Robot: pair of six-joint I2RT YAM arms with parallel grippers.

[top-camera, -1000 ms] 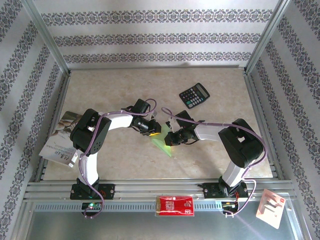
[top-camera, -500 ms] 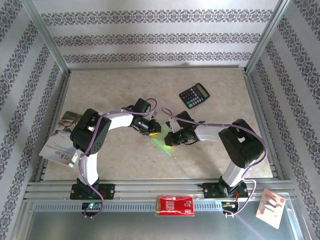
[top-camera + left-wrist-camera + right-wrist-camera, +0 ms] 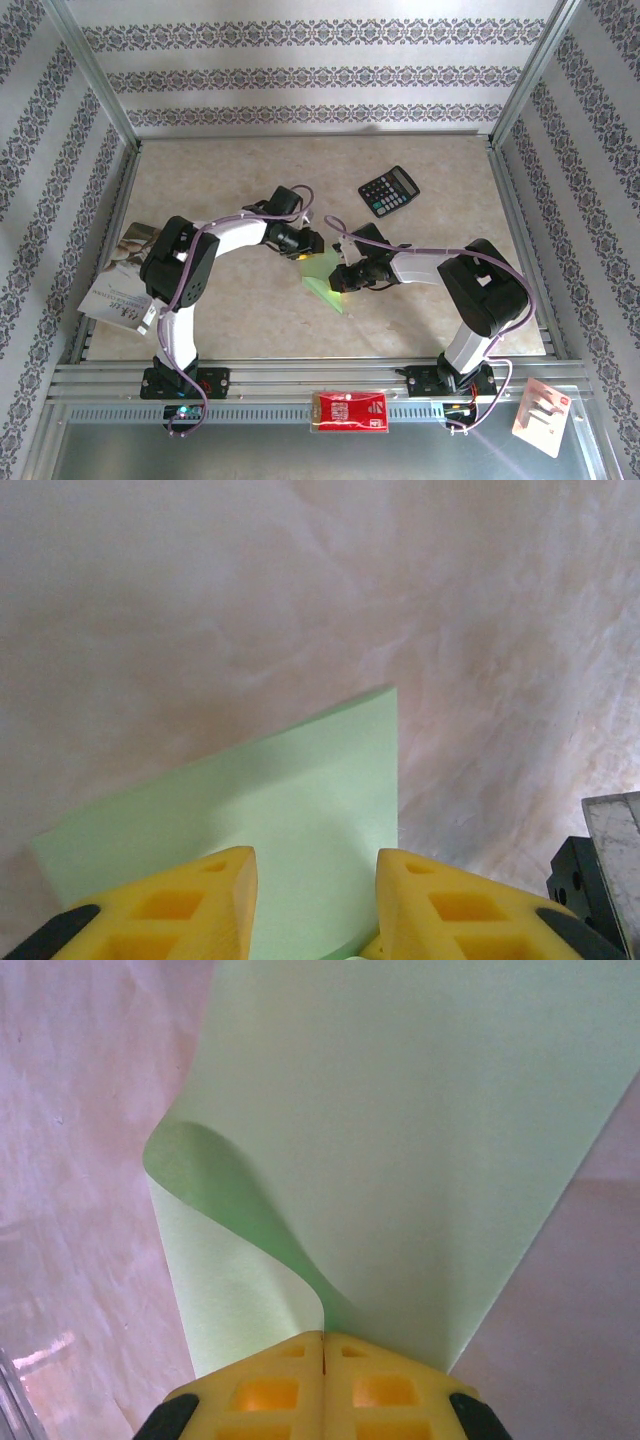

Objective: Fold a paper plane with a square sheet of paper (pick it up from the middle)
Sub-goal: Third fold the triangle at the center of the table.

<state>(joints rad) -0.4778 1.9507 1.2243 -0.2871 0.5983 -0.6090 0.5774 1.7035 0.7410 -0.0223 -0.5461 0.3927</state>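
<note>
A light green sheet of paper (image 3: pixel 325 285) lies near the middle of a pale marbled bench (image 3: pixel 230 180), between the two arms and slightly toward the near edge. In the right wrist view the sheet (image 3: pixel 420 1110) spreads away from the camera. One flap curls up and over on the left, showing a darker green shaded underside, and the curl runs down into the fingers.

The right gripper (image 3: pixel 340 282) reaches in from the right and sits on the sheet's right-hand part. Up close, the right gripper (image 3: pixel 322 1345) has its two yellow fingers pressed together with no gap, pinching the paper where the curled flap meets the flat layer.

The left gripper (image 3: pixel 312 245) comes in from the left and hovers at the sheet's far edge. In the left wrist view the left gripper (image 3: pixel 313 865) has its yellow fingers parted by a clear gap. The sheet (image 3: pixel 300 790) shows through that gap, with a straight edge and a corner against the bench. The fingers do not pinch the paper.

Farther back and to the right, well apart from the sheet, a black calculator (image 3: pixel 389 190) rests on the bench. Printed booklets (image 3: pixel 125 280) lie at the left edge. A red-and-white packet (image 3: pixel 350 410) sits on the metal rail between the arm bases.
</note>
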